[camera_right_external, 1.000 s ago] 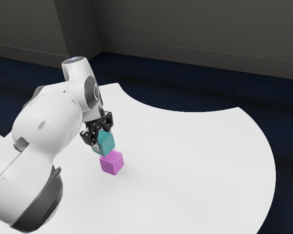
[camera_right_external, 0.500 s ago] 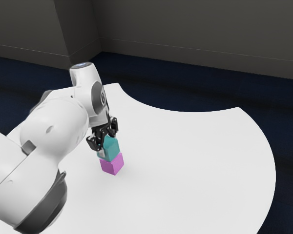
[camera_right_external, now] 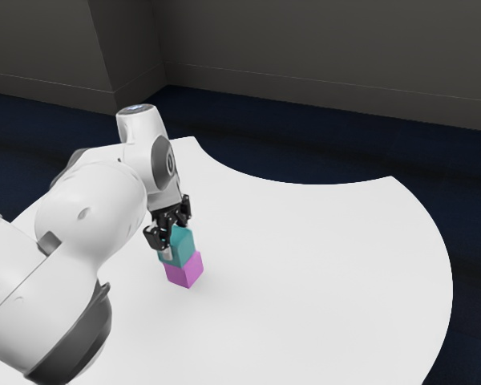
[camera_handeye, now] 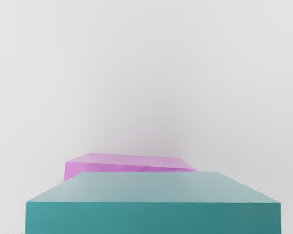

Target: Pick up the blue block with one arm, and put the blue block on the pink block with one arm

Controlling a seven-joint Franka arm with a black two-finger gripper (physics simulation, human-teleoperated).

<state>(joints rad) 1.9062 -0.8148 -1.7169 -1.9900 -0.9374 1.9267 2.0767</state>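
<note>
The pink block [camera_right_external: 186,270] stands on the white surface [camera_right_external: 321,265], toward 9 o'clock of its middle. The blue block [camera_right_external: 181,242] sits on top of it, touching. The tool [camera_right_external: 171,229] comes in from 11 o'clock and grasps the blue block, one finger on each side.

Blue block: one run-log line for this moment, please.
phase: placing | gripper: shut on blue block | blue block: sitting on pink block | release: not yet done

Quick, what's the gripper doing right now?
Black two-finger gripper: closed on the teal-blue cube, which sits atop the pink cube.
</note>
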